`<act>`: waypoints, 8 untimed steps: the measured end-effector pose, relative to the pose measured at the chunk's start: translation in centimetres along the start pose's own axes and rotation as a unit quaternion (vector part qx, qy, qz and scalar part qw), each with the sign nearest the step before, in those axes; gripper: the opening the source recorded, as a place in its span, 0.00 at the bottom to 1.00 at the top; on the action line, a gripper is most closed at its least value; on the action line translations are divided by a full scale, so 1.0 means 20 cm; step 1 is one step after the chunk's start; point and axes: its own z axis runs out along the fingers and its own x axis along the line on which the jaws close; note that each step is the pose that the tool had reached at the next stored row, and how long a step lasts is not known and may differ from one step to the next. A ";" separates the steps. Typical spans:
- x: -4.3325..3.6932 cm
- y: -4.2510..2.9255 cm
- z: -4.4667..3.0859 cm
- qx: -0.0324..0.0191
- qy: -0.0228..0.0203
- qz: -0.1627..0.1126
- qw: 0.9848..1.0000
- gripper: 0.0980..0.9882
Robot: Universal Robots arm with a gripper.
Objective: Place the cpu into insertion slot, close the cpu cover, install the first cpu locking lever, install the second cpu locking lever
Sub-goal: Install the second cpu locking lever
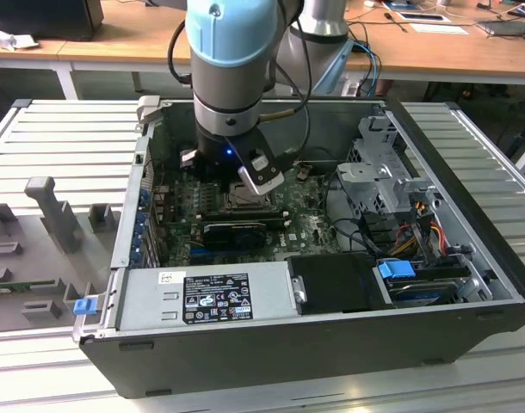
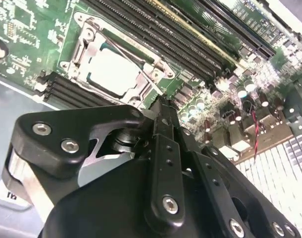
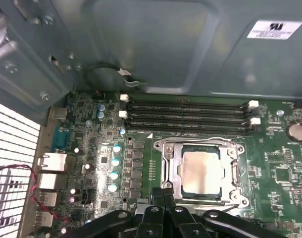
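The cpu point(image 3: 200, 168) lies flat in the insertion slot point(image 3: 167, 191), its tan-silver face up; it also shows in the second wrist view point(image 2: 114, 72). The cpu cover point(image 3: 168, 166) is down around it as a metal frame point(image 2: 143, 84). A thin locking lever point(image 2: 125, 49) runs along one side of the frame. My gripper point(image 3: 163, 192) is shut with nothing between its fingers, its tip point(image 2: 161, 106) hovering at the socket's edge beside the cover. In the exterior view the gripper point(image 1: 238, 176) hangs inside the case just above the slot point(image 1: 245, 202).
Long black memory slots point(image 3: 188, 115) run beside the socket. A row of capacitors point(image 3: 115, 168) and rear ports point(image 3: 52, 163) sit on the green board. The case holds a power supply point(image 1: 211, 297), a drive cage point(image 1: 383, 163), cables point(image 1: 417, 215) and a black card point(image 1: 232, 231).
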 end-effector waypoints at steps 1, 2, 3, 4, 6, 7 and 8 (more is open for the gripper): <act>-0.004 0.002 -0.006 0.000 0.000 0.000 1.000 0.01; -0.014 0.002 -0.008 0.000 0.000 0.000 1.000 0.01; -0.024 0.002 -0.009 -0.001 0.000 0.000 1.000 0.01; -0.034 0.001 -0.009 -0.001 0.000 0.000 1.000 0.01; -0.070 -0.001 -0.010 -0.002 0.001 0.000 1.000 0.01; -0.085 -0.001 -0.010 -0.002 0.001 0.000 1.000 0.01; -0.105 -0.002 -0.010 -0.002 0.002 0.001 1.000 0.01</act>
